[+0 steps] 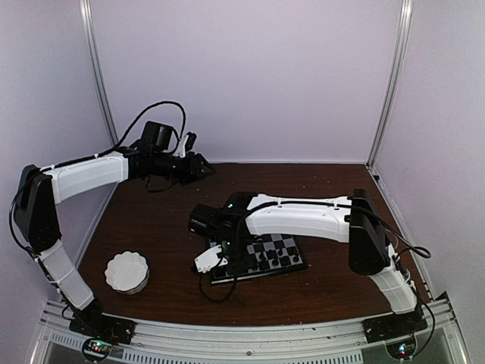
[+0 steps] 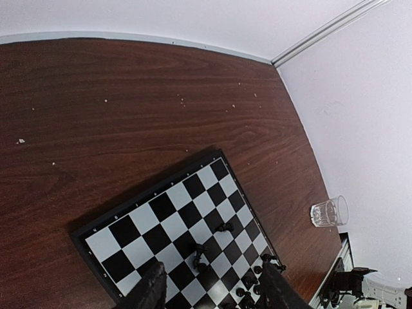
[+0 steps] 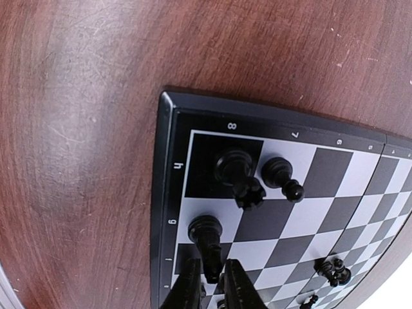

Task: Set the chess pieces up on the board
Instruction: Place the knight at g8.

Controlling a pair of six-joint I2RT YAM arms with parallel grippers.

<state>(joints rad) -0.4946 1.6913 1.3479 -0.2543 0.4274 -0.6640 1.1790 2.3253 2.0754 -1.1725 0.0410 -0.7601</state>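
The right tool (image 3: 212,273), fingers barely parted around a chess piece (image 3: 205,230), grip unclear, risks toppling it on the board (image 3: 164,193) if it lifts crooked; the left tool (image 2: 212,278) gapes empty.

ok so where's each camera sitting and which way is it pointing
top external: above, behind the arms, looking down on the table; left arm, right arm show
left wrist: high up, looking down at the board; left fingers at bottom
right wrist: low over the board's corner; right fingers at a chess piece
shared: both wrist views see the board
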